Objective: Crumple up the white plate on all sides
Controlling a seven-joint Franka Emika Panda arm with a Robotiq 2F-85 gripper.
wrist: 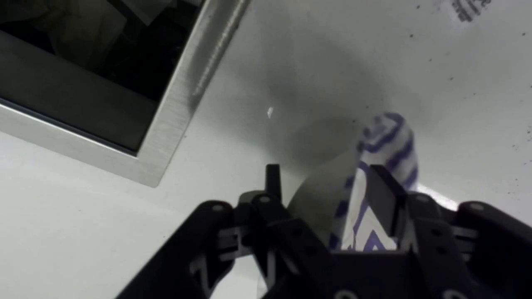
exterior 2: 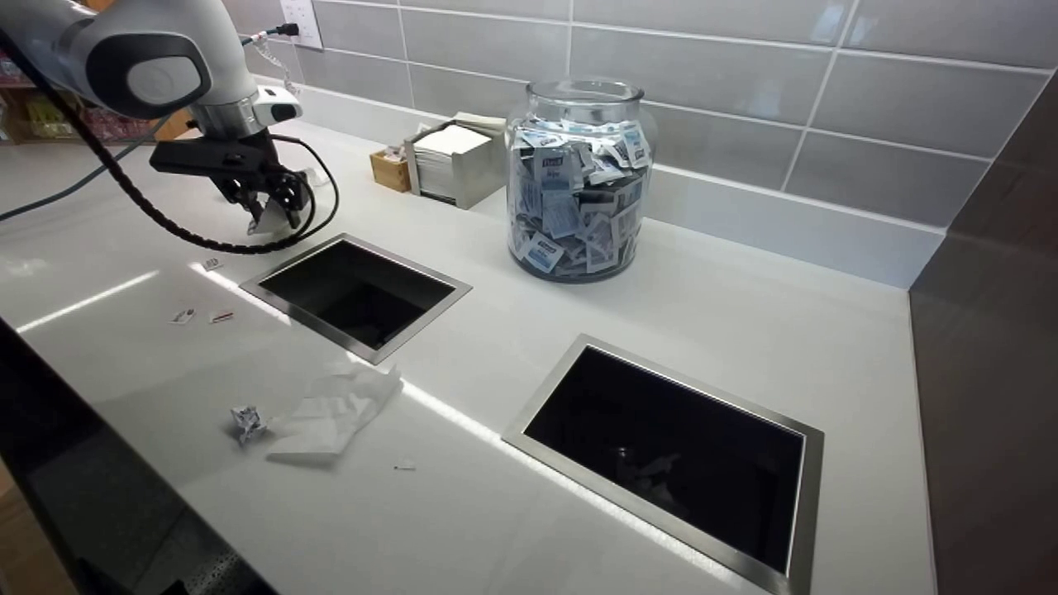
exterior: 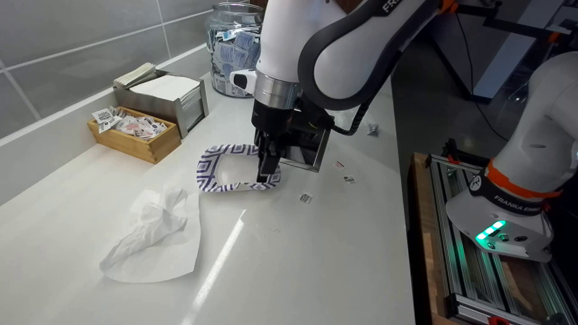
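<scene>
The white plate (exterior: pixel 239 168) lies on the counter in an exterior view, its blue-and-white rim curled upward. My gripper (exterior: pixel 265 174) reaches down over the plate's side nearer the steel-framed opening. In the wrist view the gripper (wrist: pixel 325 174) stands open, with the upright fold of the plate (wrist: pixel 365 207) between its fingers. The fold is close to the right finger, and whether they touch I cannot tell. A gap separates it from the left finger (wrist: pixel 272 178). An exterior view shows just a pale piece of the plate (exterior 2: pixel 271 218) at the fingers, the remainder hidden.
A wrinkled tissue (exterior: pixel 158 239) lies near the plate. Steel-framed openings (exterior 2: pixel 413 330) sink into the counter, one beside the gripper. Along the wall stand a wooden box (exterior: pixel 149 151), a napkin holder (exterior: pixel 178 108) and a glass jar (exterior 2: pixel 579 198). Paper scraps (exterior: pixel 305 197) lie about.
</scene>
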